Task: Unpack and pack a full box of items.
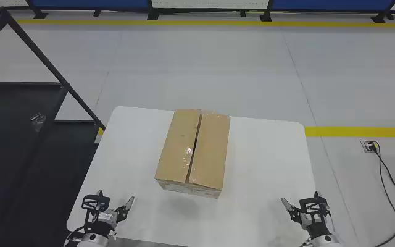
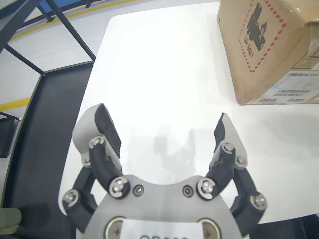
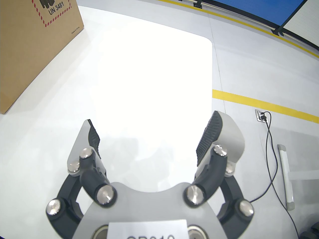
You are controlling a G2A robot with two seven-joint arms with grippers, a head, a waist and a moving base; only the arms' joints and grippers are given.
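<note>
Nearest, low over the near left corner of the white table (image 1: 265, 185), the left gripper (image 1: 110, 207) hangs with its jaws spread wide and nothing between them; its own wrist view shows the ribbed pads (image 2: 109, 128) well apart above bare tabletop. Just beyond that corner stands a dark metal rack (image 1: 37, 154). In the middle of the table sits the cardboard box (image 1: 193, 150), closed, turned slightly askew to the table's edges, its two top flaps meeting along a centre seam (image 1: 196, 142) with glossy clear tape over it. A red-hatched warning mark (image 2: 259, 30) is on its left side, a white shipping label (image 2: 294, 88) on its near end, and a second such mark (image 3: 47, 1) on its right side. The box is well apart from both grippers. It looks stiff-walled and, if full as the task says, probably too heavy and too broad for one pincer; the tape will likely be slick, so the better hold seems a flap edge at the seam once it is parted, with the other arm steadying a side wall. At the near right corner the right gripper (image 1: 305, 207) hangs likewise gaping and empty, pads (image 3: 209, 133) facing across bare table. Farther right, on the floor, a black cable runs from a socket (image 1: 369, 146).
</note>
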